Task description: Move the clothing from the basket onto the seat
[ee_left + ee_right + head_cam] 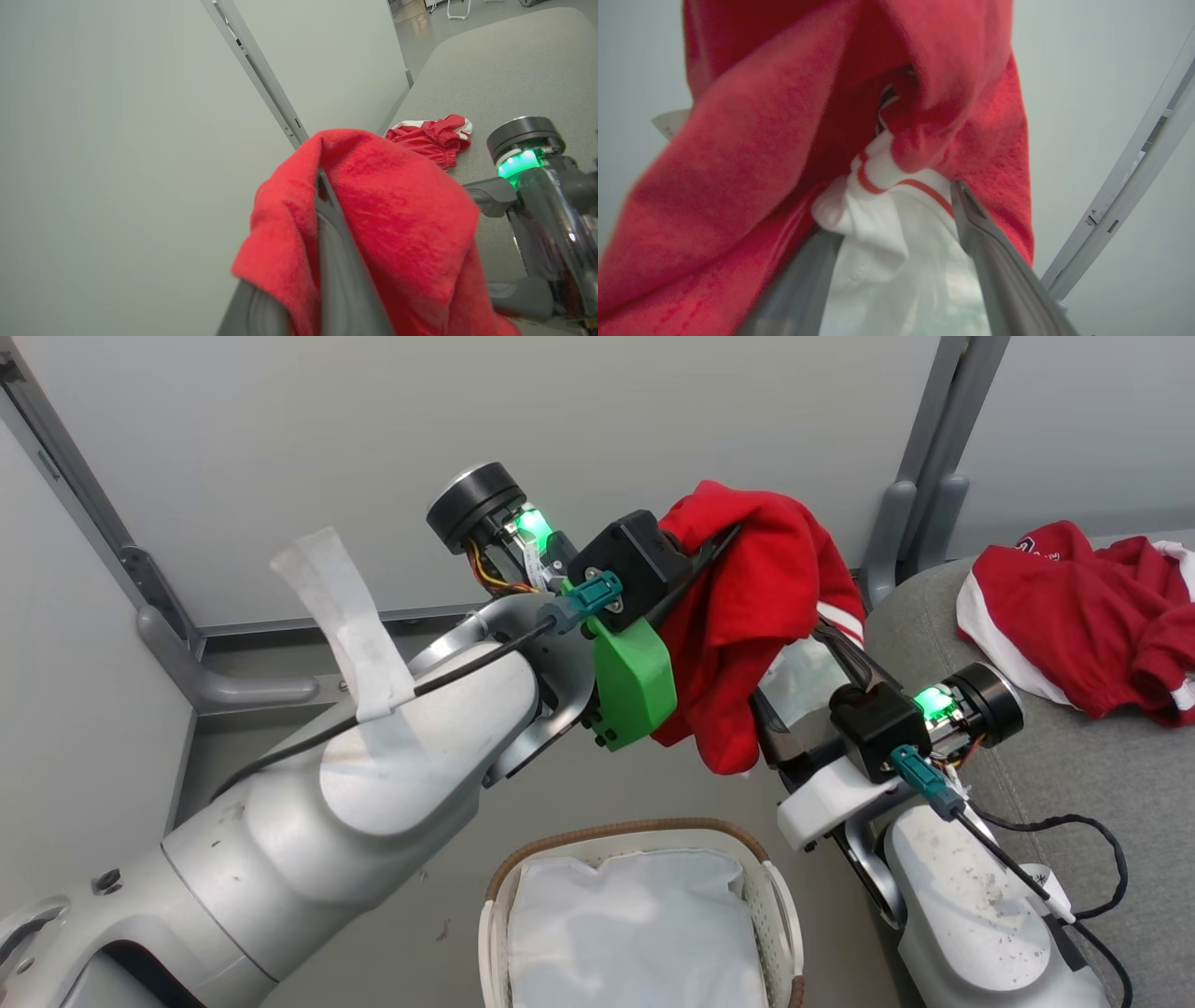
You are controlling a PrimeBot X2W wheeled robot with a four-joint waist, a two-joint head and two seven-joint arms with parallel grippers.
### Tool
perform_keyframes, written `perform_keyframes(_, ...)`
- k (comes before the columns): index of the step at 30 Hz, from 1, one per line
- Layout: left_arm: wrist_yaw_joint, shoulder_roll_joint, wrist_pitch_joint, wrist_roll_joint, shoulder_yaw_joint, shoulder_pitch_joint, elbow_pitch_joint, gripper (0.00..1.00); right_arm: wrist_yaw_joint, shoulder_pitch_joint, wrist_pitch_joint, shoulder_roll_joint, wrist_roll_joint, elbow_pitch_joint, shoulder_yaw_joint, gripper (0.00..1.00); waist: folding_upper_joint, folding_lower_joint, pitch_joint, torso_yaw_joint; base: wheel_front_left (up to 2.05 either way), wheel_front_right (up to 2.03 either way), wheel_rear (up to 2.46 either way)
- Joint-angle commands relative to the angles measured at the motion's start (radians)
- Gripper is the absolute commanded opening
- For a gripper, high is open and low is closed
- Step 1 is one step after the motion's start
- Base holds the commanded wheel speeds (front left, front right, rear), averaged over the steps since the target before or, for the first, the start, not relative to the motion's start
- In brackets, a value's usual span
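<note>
A pale grey wall panel fills twelve o'clock, edged by grey metal posts. The white liner sheet lies at six o'clock, above grey floor.

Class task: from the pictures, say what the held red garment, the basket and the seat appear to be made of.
Held red garment: soft matte knit, probably cotton jersey; it drapes and folds.
Basket: white perforated wall with a slight sheen, likely plastic; brown woven rim.
Seat: grey matte woven upholstery, fine texture, stitched seam.
</note>
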Motion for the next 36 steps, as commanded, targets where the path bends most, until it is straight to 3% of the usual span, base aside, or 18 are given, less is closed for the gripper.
perform_keyframes(1, 0.005, 0.004, -0.003, -0.013, -0.002, 0.016, -0.003, 0.00, -0.001, -0.011, -0.002, -0.003, -0.006, -0.008, -0.001, 1.00, 0.0000, 0.0001, 0.002, -0.002, 0.00, 0.00, 0.00)
perform_keyframes(6, -0.002, 0.006, -0.008, -0.024, -0.011, 0.036, -0.006, 0.00, -0.001, -0.039, -0.002, -0.003, -0.025, -0.024, 0.028, 1.00, 0.0000, 0.0001, 0.009, -0.010, 0.00, 0.00, 0.00)
perform_keyframes(9, -0.001, 0.012, -0.013, -0.031, -0.013, 0.049, -0.002, 0.00, -0.001, -0.054, -0.002, -0.003, -0.031, -0.031, 0.041, 0.00, 0.0000, 0.0001, 0.013, -0.015, 0.00, 0.00, 0.00)
perform_keyframes(15, 0.013, 0.027, -0.043, -0.057, 0.001, 0.092, 0.021, 0.00, -0.001, -0.061, -0.002, -0.003, -0.036, -0.021, 0.030, 0.00, 0.0000, 0.0001, 0.021, -0.021, 0.00, 0.00, 0.00)
perform_keyframes(17, 0.017, 0.034, -0.063, -0.063, 0.002, 0.112, 0.030, 0.30, -0.001, -0.057, -0.002, -0.003, -0.030, -0.018, 0.014, 0.00, 0.0000, 0.0001, 0.023, -0.022, 0.00, 0.00, 0.00)
perform_keyframes(18, 0.020, 0.036, -0.071, -0.068, 0.005, 0.121, 0.035, 0.73, -0.001, -0.056, -0.002, -0.003, -0.030, -0.018, 0.008, 0.00, 0.0000, 0.0001, 0.024, -0.023, 0.00, 0.00, 0.00)
perform_keyframes(19, 0.024, 0.039, -0.079, -0.072, 0.007, 0.131, 0.039, 0.98, -0.001, -0.056, -0.002, -0.003, -0.031, -0.018, 0.002, 0.00, 0.0000, 0.0001, 0.025, -0.023, 0.00, 0.00, 0.00)
perform_keyframes(29, 0.070, 0.030, -0.217, -0.124, 0.047, 0.287, 0.100, 1.00, -0.001, -0.044, -0.002, -0.003, -0.057, -0.012, -0.078, 0.00, 0.0000, 0.0001, 0.037, -0.019, 0.00, 0.00, 0.00)
perform_keyframes(36, 0.084, 0.013, -0.252, -0.130, 0.081, 0.390, 0.137, 1.00, -0.001, -0.039, -0.002, -0.003, -0.077, -0.017, -0.134, 0.00, 0.0000, 0.0001, 0.051, -0.017, 0.00, 0.00, 0.00)
